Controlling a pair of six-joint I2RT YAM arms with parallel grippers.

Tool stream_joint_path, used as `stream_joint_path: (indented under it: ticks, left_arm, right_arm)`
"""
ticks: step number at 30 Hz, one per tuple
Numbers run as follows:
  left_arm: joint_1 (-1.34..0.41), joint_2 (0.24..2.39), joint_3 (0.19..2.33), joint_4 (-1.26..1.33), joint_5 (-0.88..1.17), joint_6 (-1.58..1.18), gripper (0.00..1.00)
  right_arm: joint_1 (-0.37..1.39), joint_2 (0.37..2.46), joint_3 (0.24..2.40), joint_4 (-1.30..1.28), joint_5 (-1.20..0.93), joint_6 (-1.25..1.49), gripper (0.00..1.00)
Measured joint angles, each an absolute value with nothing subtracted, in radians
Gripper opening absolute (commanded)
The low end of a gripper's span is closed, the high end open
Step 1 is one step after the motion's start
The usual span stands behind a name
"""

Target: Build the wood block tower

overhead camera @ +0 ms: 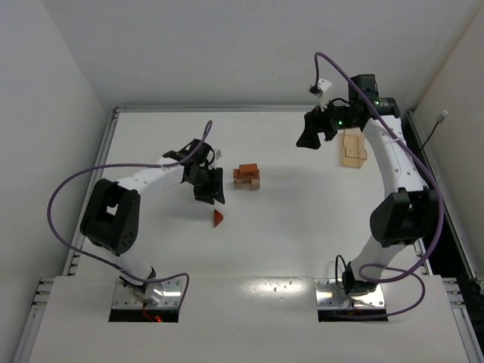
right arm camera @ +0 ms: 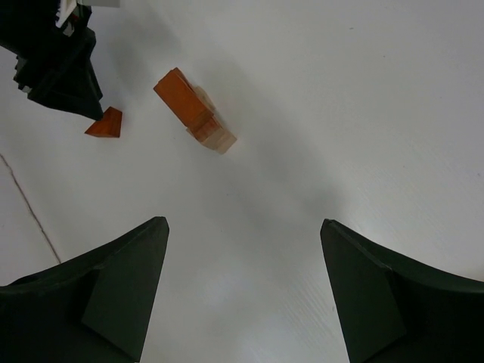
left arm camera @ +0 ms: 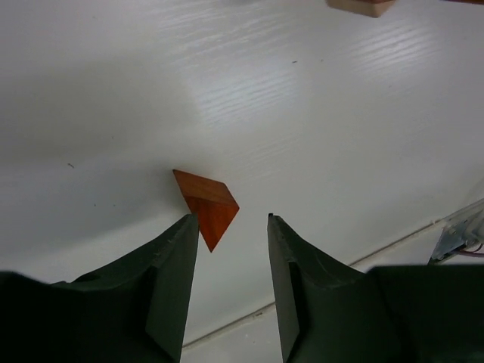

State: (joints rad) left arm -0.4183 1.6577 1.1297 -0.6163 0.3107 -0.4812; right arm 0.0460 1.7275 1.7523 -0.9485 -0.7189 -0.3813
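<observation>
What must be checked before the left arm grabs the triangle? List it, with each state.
1. Left jaws open: ok.
2. Triangle block centred between them: not ok, it sits off to one side.
3. Triangle block free of other pieces: ok.
4. Wood block tower standing: ok.
5. Tower top level enough for the triangle: cannot tell.
6. Right jaws away from the tower: ok, open, over by the tray.

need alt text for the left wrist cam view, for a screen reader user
A small reddish-brown triangular wood block lies on the white table, just ahead of the open left gripper. The gripper's two dark fingers fill the bottom of the view. The edge of a tan wooden piece shows at the top.
</observation>
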Motion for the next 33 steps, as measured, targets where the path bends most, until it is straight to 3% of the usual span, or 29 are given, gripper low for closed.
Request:
stream_joint_path:
  ticks: [8,20,33]
  left_arm:
    - [-0.418,1.753,1.195,-0.712,0.280,-0.538,0.49]
    - [-0.395,1.830,1.210,-0.782,0.259,-0.560,0.41]
    - [-0.386,1.895,1.258,-0.802,0.282,-0.562,0.38]
  right_arm:
    - [0.013,1.728,1.743,-0.949,-0.766,-0.374,0.79]
    - [0.009,1.728,1.743,-0.950,-0.797,-0.359,0.79]
    - [0.007,1.732,1.745,-0.955,-0.820,-0.359,0.79]
